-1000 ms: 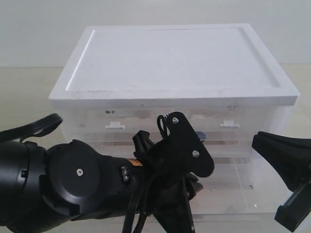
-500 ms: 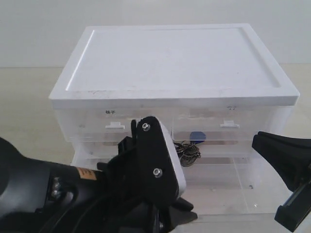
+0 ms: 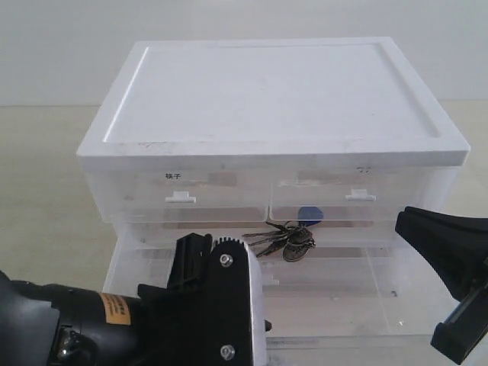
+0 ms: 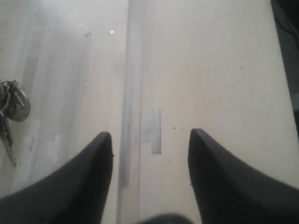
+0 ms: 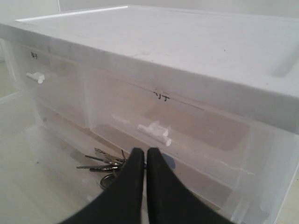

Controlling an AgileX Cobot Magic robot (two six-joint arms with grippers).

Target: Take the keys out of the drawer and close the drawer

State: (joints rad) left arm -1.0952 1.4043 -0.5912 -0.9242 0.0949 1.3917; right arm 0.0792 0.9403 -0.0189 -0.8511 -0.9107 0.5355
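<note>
Your left gripper (image 4: 149,135) hangs over the front wall of the open drawer (image 3: 358,293), jaws spread apart and empty. Your right gripper (image 5: 145,153) has its fingers pressed together, holding nothing. The keys (image 3: 284,240) lie inside the drawer near its back edge, just below the white cabinet (image 3: 267,99).

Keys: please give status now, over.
Left gripper open, empty. Right gripper shut, empty. Keys lying in open drawer. Nothing covers them.
</note>
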